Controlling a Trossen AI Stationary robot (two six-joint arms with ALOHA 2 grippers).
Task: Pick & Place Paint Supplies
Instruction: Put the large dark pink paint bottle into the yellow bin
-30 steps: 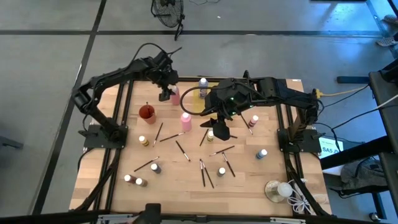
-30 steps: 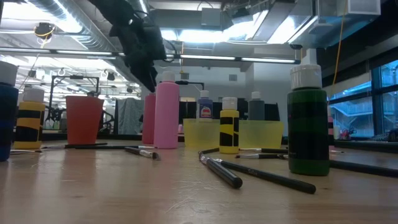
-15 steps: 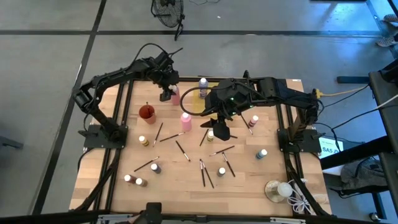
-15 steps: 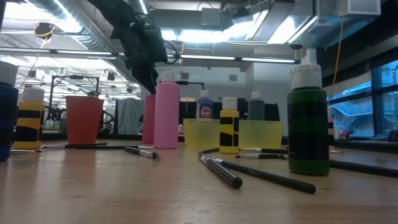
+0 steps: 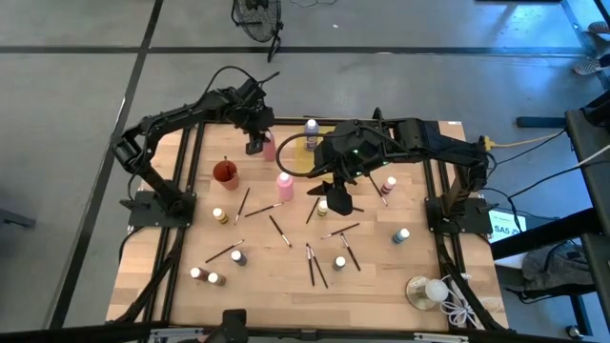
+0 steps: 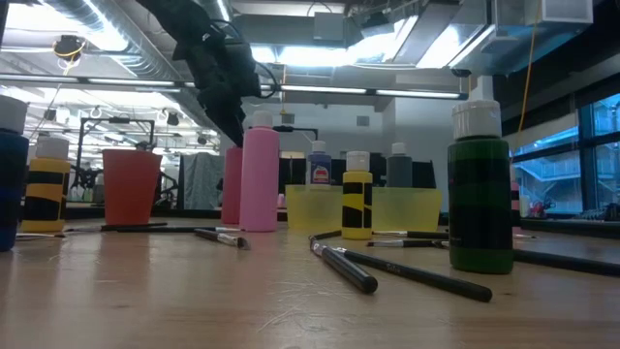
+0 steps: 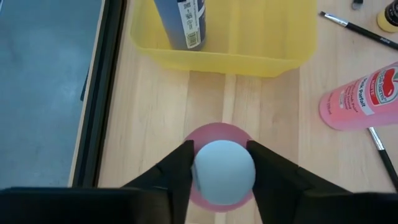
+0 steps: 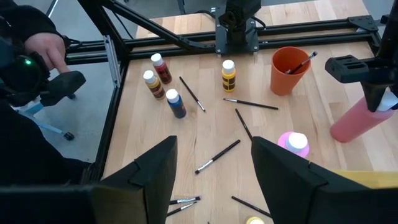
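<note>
A pink paint bottle [image 5: 268, 146] stands near the table's far left, beside the yellow bin [image 5: 303, 155] that holds a purple bottle [image 5: 311, 127]. My left gripper [image 5: 255, 143] is over it, shut on its white cap. A second pink bottle [image 5: 284, 184] stands nearer the middle. My right gripper [image 5: 331, 195] hangs open above the table's middle with nothing between its fingers [image 8: 155, 168]. Thin brushes [image 5: 315, 262] and small bottles [image 5: 237, 257] lie scattered on the near half. My left gripper pinches the pink bottle's white cap [image 7: 224, 171] between its two fingers [image 7: 181, 168], one on each side. The fingers come from above, slanting down. The bottle stands upright on the table [image 6: 232, 189].
A red cup [image 5: 226, 173] holding a brush stands left of the pink bottles. A clear dish with a white ball and cord [image 5: 427, 291] sits at the near right corner. Dark frame rails [image 5: 181, 191] run along both table sides. A person's hand [image 8: 46, 46] shows beyond the table.
</note>
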